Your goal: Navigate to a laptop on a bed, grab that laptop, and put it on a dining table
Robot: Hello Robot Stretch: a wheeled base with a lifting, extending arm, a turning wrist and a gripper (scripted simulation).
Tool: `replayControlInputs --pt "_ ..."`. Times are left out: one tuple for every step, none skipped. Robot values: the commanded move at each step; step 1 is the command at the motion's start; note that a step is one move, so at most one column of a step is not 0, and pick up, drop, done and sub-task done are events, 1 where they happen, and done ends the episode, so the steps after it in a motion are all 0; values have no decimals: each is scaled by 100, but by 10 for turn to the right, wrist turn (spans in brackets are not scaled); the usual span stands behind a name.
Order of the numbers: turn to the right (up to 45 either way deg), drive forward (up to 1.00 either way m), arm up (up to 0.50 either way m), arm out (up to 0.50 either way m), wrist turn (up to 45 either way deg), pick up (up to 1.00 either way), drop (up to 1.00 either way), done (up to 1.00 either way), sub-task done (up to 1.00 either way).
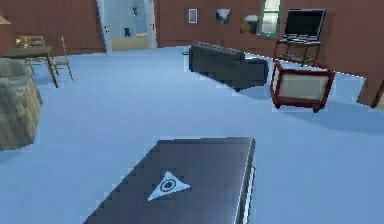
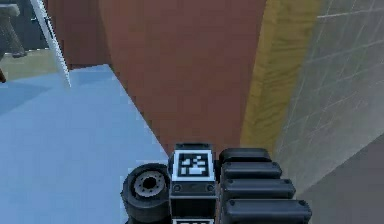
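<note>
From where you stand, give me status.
Gripper low, load unclear. Dark slab with logo close ahead, my own base. Table far left, bare floor toward it.

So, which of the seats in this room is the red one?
The armchair below the television, at the forward view's right: red frame, pale cushion. The sofa left of it is dark, the chairs at far left wooden.

1. I count one dark sofa.
2. One red armchair.
3. One television, on one stand.
4. Three wall pictures.
5. One wooden table, with chairs at its edge.
</note>
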Motion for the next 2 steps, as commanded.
replayControlInputs --pt "-300 0 0 0 0 0 0 0 0" --pt "0 15 0 0 0 0 0 0 0"
